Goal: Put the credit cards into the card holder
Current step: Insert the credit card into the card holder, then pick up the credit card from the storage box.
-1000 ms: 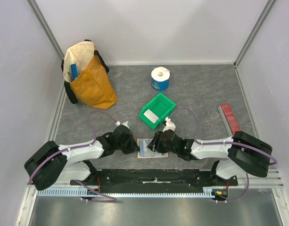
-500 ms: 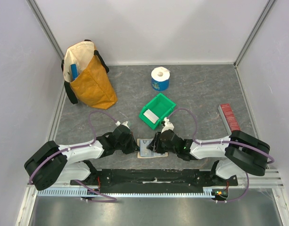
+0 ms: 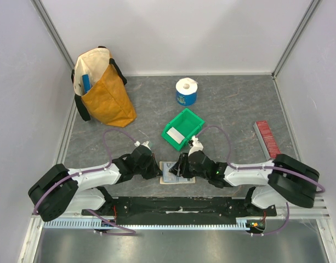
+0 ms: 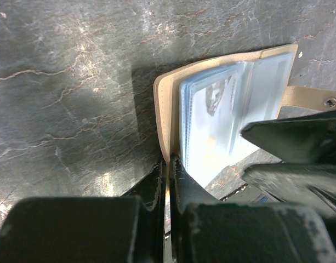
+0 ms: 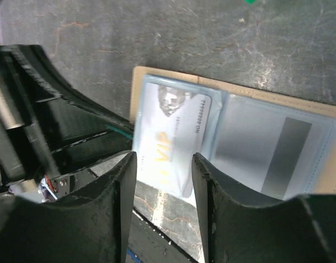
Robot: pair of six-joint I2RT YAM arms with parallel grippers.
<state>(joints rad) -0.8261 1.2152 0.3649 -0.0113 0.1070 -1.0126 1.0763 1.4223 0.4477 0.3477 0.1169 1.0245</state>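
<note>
Top external view: the card holder (image 3: 169,175) lies opened flat on the grey surface (image 3: 239,109), close to the near edge and between the two arms. The left tool (image 3: 158,171) meets it from the left and the right tool (image 3: 180,169) from the right, partly covering it.

Left wrist view: the left tool's fingers are pressed together, clamped on the near edge of the holder's tan cover. The clear inner pockets fan up just beyond the grip. The closing tab (image 4: 314,97) with its snap sticks out at the holder's far side, flat on the surface.

Right wrist view: the right tool's fingers stand apart, one either side of the lower edge of the VIP card (image 5: 173,129). This pale card sits in the left clear pocket. Contact between fingers and card cannot be confirmed. A striped card (image 5: 269,149), pale with a dark grey band, lies inside the right clear pocket.

Other items, top external view: a green bin (image 3: 196,119) stands just beyond the holder and contains one white card (image 3: 176,135). A paper roll (image 3: 186,91) stands upright further back. A yellow bag (image 3: 104,90) sits at the far left. A red ridged strip (image 3: 267,138) lies at the right edge
</note>
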